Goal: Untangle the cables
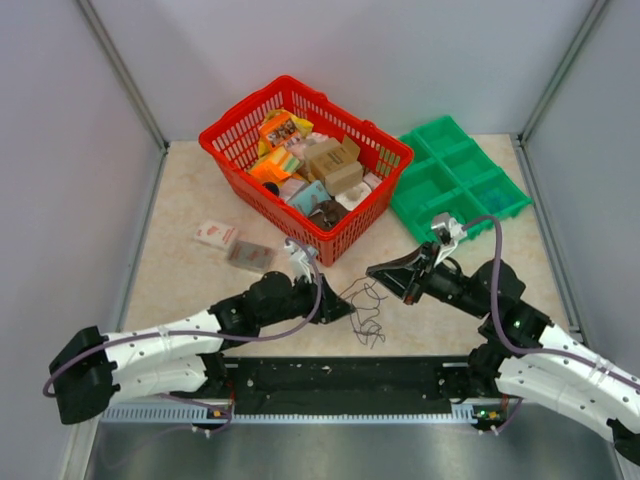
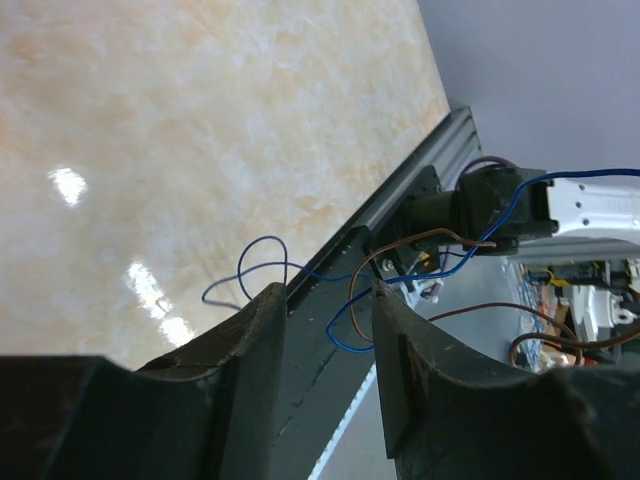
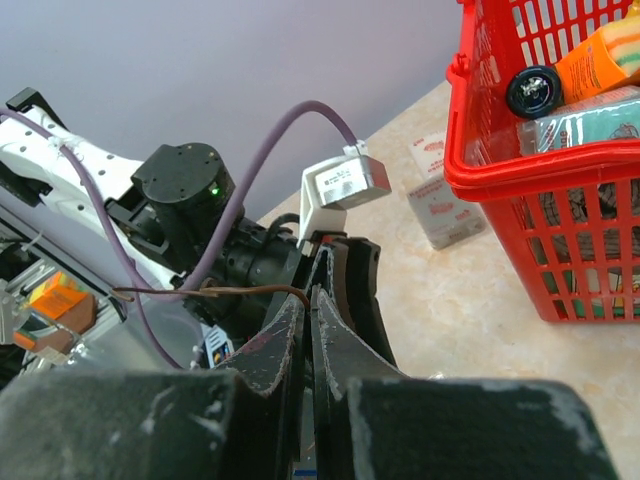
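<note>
Blue and brown strands of the cables [image 1: 366,310] hang in a loose snarl above the table [image 1: 175,200] just in front of the red basket [image 1: 246,106], between the two arms. The right gripper [image 3: 310,298], on the side of the snarl nearer the basket, has its jaws pressed fully together. A brown strand runs out from their tips, so it appears to be pinching that wire, likely to anchor one end while the knot is worked. The left gripper [image 2: 325,292], on the side farther from the basket, stands about half open with nothing clamped. Blue and brown loops cross the gap just beyond its fingers [image 2: 260,340], a stance that looks meant for taking a second strand and drawing it the other way. Whether any loop touches those fingers cannot be told. Most of the tangle hangs slack, so the sorting seems far from finished.
</note>
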You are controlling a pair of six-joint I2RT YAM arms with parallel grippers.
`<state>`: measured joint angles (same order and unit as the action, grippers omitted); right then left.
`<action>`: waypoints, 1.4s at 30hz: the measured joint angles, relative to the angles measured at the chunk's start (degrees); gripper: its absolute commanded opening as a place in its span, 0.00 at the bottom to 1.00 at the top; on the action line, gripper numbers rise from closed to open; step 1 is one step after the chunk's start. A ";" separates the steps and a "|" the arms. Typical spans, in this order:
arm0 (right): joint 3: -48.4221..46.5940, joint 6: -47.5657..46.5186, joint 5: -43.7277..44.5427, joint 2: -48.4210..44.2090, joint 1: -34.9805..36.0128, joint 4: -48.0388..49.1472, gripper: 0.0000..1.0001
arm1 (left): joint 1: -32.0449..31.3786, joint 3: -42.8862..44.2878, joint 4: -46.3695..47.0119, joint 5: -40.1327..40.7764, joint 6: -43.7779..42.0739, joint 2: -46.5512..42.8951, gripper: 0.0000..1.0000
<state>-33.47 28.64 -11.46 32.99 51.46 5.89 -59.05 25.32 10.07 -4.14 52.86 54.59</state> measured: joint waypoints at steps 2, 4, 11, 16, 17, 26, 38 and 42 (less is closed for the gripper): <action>0.00 0.00 0.00 -0.20 0.00 0.02 0.00 | 0.00 0.00 2.32 -2.45 0.17 1.73 0.46; 0.00 -0.02 0.00 -0.26 0.00 0.04 0.00 | 0.00 0.02 5.11 -5.35 0.44 3.76 0.46; 0.00 -0.07 0.20 -0.39 0.00 -0.02 0.00 | -0.02 0.00 10.67 -12.57 1.75 8.35 0.50; 0.00 -0.09 0.46 -1.09 0.00 -0.22 0.00 | -0.02 -1.29 14.84 -14.53 1.68 6.36 0.54; 0.00 -0.09 0.48 -1.14 0.00 -0.24 0.00 | -0.02 -1.49 15.15 -14.64 1.60 5.81 0.55; 0.00 -0.09 0.63 -1.42 0.00 -0.39 0.00 | -0.63 -1.60 16.90 -15.32 1.36 5.64 0.20; -0.92 -3.43 16.96 -7.28 0.00 -11.23 0.00 | -0.66 -1.62 5.84 -6.27 1.09 1.84 0.00; -1.31 -3.67 36.15 -13.68 0.00 -19.34 0.00 | -0.66 -2.29 -3.52 2.51 1.75 -4.85 0.00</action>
<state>-34.79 24.97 24.69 19.31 51.46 -13.45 -59.70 23.03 6.55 -1.63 54.61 49.74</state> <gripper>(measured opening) 0.008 0.013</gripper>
